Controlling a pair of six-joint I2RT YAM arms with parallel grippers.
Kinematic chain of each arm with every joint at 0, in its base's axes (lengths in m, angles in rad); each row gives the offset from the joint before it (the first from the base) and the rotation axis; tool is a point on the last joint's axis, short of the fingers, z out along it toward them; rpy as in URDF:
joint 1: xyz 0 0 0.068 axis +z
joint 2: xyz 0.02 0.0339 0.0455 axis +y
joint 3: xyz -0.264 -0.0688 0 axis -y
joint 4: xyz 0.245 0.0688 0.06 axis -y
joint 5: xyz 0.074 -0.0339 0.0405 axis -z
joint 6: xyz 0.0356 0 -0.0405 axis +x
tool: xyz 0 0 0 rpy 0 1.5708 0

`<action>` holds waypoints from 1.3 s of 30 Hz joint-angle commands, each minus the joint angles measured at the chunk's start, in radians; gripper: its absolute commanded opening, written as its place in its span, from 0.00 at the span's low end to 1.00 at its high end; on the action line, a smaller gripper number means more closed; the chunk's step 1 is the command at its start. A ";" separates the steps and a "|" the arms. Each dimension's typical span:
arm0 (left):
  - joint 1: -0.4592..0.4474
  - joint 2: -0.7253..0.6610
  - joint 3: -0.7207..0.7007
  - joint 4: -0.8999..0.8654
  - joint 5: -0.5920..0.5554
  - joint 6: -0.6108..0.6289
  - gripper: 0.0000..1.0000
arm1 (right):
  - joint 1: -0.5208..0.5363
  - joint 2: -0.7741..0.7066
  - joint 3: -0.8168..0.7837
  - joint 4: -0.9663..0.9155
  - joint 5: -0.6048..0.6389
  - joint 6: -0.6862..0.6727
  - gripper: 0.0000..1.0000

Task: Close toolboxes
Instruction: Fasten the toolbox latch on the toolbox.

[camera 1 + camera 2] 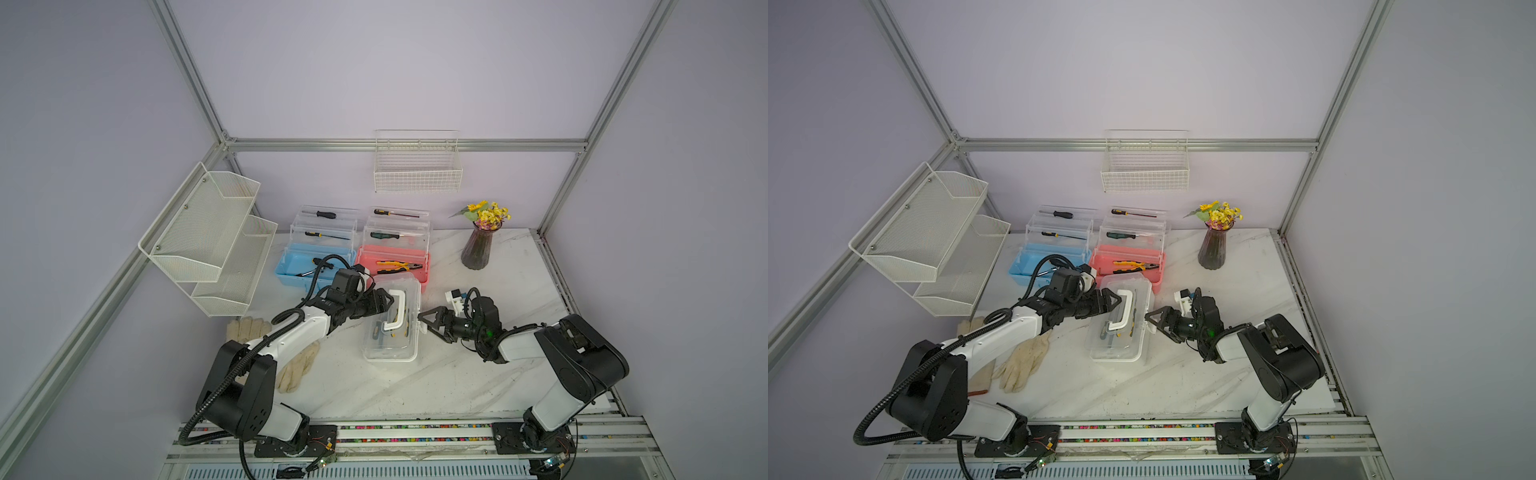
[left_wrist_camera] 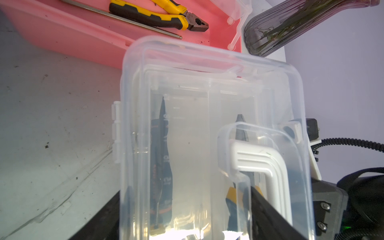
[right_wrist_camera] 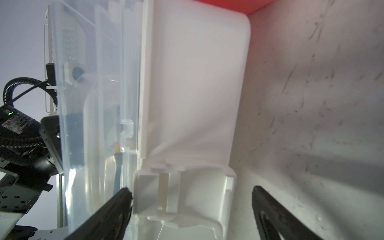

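**Left gripper** [image 1: 388, 305]: mine, jaws spread wide over the clear lid of the white toolbox [image 1: 390, 332], next to its white handle [image 1: 397, 309]. The wrist view has one finger outside the lid's long edge and the other on top by the handle. I cannot tell whether either presses on the lid.

**Right gripper** [image 3: 190, 194]: mine, jaws apart at the opposite long side of that box. The white latch [image 3: 166, 193] sits between the two fingers without being clamped.

**White toolbox:** near the middle of the tabletop [image 1: 457, 374], lid down, just in front of the pink toolbox. Pliers and another tool show dimly through the lid.

**Pink toolbox** [image 1: 415, 274]: at the far edge of the tabletop, open, with clear trays raised in tiers behind the base. A screwdriver lies in each tray, and yellow-and-black pliers [image 1: 399, 266] lie in the base.

**Blue toolbox** [image 1: 291, 270]: just beside the pink one, towards the left edge. It is open the same way, with a screwdriver in each tray.

**Work gloves** [image 1: 299, 365]: pale, lying by the left edge, partly under my left arm.

**Vase of yellow flowers** [image 1: 481, 245]: upright near the far right corner.

**Mesh shelf** [image 1: 208, 241]: two tiers, on the left wall.

**Wire basket** [image 1: 417, 170]: on the back wall.
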 commanded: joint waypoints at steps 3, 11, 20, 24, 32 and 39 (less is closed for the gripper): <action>0.004 0.052 -0.063 -0.101 0.002 -0.038 0.79 | 0.020 0.010 -0.014 0.194 -0.033 0.098 0.92; 0.004 0.050 -0.059 -0.103 -0.007 -0.040 0.77 | 0.023 -0.131 -0.003 -0.003 -0.003 0.027 0.90; -0.013 0.067 -0.034 -0.120 -0.045 -0.046 0.77 | 0.023 -0.245 0.058 -0.307 0.069 -0.118 0.88; -0.029 0.080 -0.022 -0.117 -0.055 -0.064 0.77 | 0.032 -0.196 0.060 -0.228 0.053 -0.077 0.88; -0.063 0.085 -0.011 -0.109 -0.083 -0.092 0.78 | 0.047 -0.174 0.059 -0.171 0.054 -0.041 0.89; -0.095 0.079 0.008 -0.143 -0.147 -0.113 0.79 | 0.047 -0.276 0.094 -0.361 0.107 -0.129 0.89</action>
